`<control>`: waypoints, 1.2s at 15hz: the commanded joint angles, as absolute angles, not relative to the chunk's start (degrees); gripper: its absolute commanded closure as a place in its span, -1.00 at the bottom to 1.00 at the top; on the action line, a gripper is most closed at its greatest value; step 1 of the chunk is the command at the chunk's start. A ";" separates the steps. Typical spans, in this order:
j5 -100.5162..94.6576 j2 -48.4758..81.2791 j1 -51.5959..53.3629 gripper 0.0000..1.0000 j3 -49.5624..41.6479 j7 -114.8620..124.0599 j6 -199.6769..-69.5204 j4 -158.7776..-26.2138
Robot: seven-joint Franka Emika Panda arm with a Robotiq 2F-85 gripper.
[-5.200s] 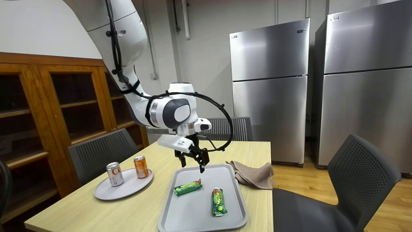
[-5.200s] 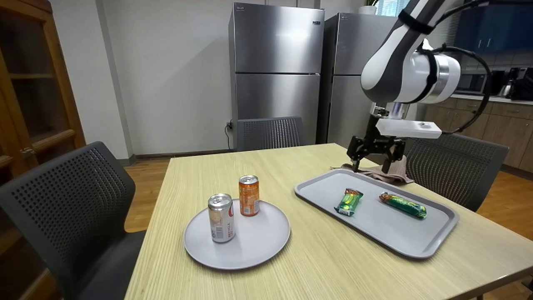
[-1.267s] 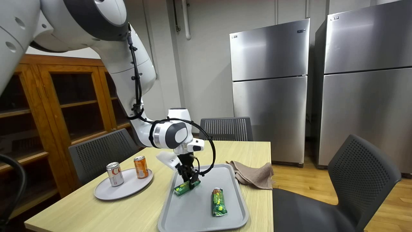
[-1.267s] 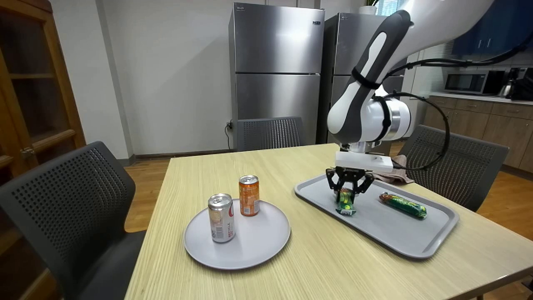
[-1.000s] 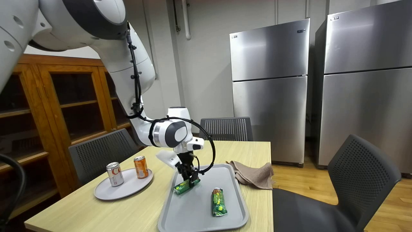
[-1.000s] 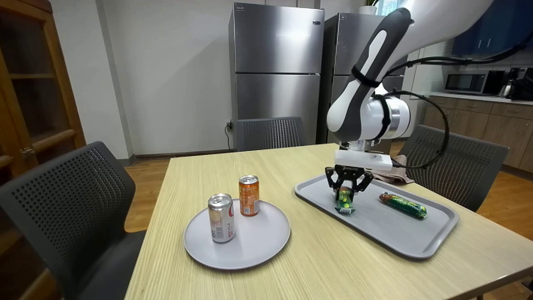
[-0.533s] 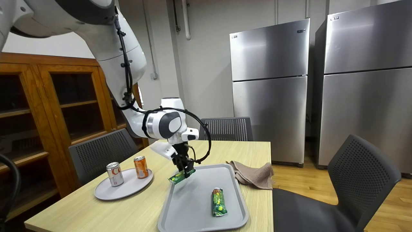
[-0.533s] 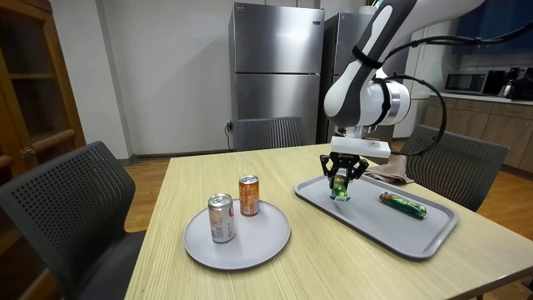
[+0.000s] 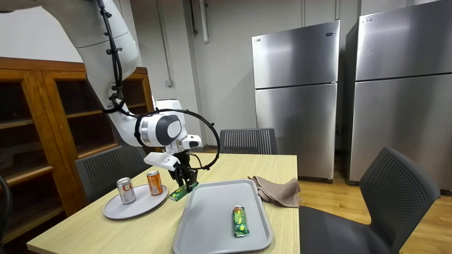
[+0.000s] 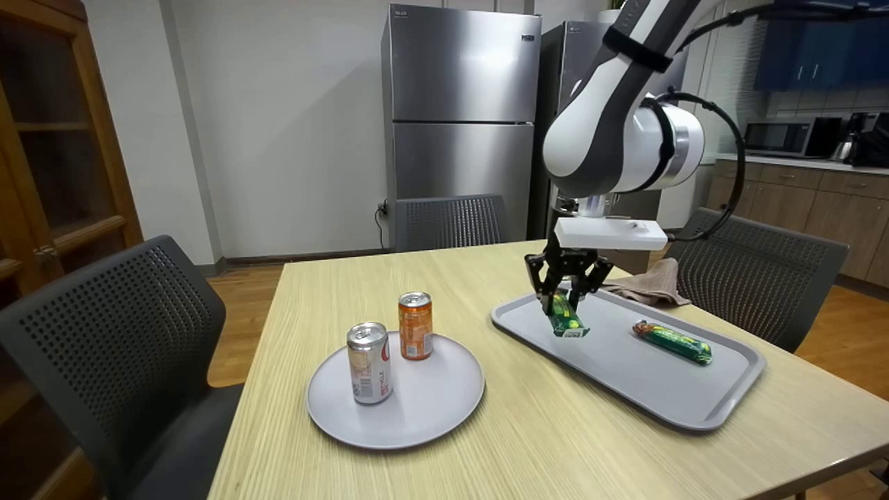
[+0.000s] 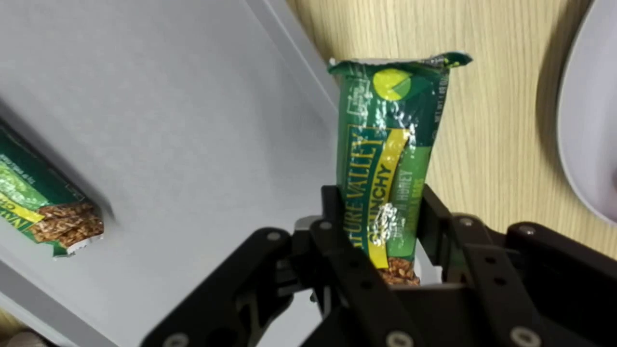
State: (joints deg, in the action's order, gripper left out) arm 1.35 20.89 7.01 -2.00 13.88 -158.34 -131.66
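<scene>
My gripper (image 11: 378,205) is shut on a green granola bar (image 11: 388,135), with black fingers (image 11: 332,200) pressed against both its long sides. Brown granola print shows at the wrapper's near end. In both exterior views the held bar (image 9: 178,193) hangs in the air, slightly tilted, by the grey tray's rim (image 10: 507,330) on the plate's side. A second green bar (image 9: 240,222) lies on the tray; part of that second bar (image 11: 43,202) shows at the left of the wrist view.
A round grey plate (image 10: 430,417) carries a silver can (image 10: 369,364) and an orange can (image 10: 415,326), both upright. A brown cloth (image 9: 279,192) lies by the tray's far corner. Chairs (image 9: 399,190) stand around the wooden table (image 9: 88,233).
The gripper, open above the tray several seconds ago, came down and shut on one bar. It has since lifted that bar off the tray and moved toward the plate.
</scene>
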 commanded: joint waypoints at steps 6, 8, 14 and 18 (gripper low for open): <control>-5.54 11.97 10.67 0.68 0.90 11.54 -157.85 -143.20; -5.53 11.57 11.06 0.68 2.30 10.87 -157.90 -144.52; -5.72 12.93 11.97 0.68 4.96 9.62 -157.37 -145.82; -7.31 14.82 13.22 0.68 4.69 10.33 -157.42 -145.73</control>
State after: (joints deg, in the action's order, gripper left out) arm -5.48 14.51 12.51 4.68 10.49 -158.34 -145.51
